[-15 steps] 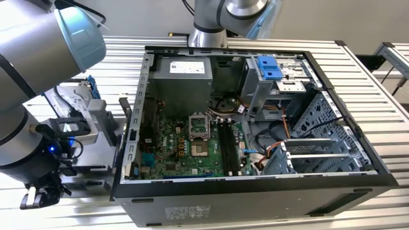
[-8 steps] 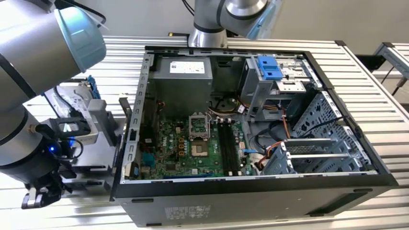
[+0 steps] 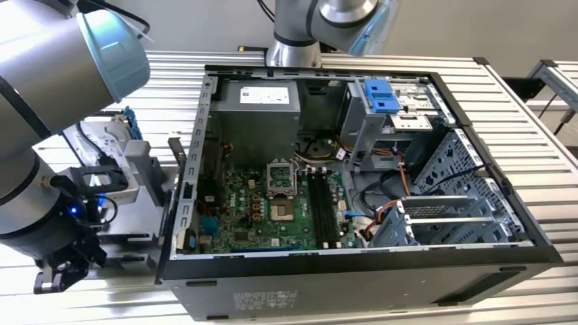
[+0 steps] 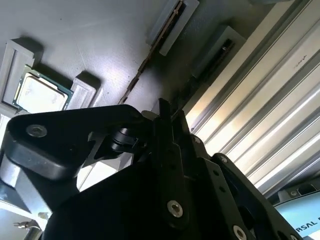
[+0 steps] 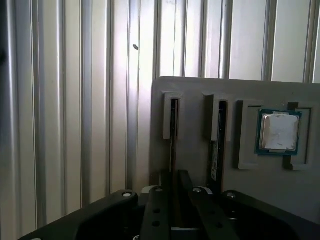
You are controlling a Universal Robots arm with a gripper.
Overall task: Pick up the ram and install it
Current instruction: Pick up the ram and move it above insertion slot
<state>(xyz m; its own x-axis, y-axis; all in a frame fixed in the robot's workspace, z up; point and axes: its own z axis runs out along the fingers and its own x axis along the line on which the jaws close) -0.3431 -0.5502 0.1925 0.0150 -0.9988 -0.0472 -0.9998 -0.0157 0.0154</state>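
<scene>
Bent low at the exterior view's left, with gripper [image 5: 176, 176] lined up on the ram [image 5: 173, 130] in its gray holder [image 5: 195, 87]; can't tell if clamped.

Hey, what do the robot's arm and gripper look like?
The arm is built of thick silver-grey cylinders with black bands and a pale blue-grey joint cap. Near its wrist a small blue light glows beside a looped black cable. The gripper is matt black, made of flat angular plates fixed with small silver screws.
</scene>
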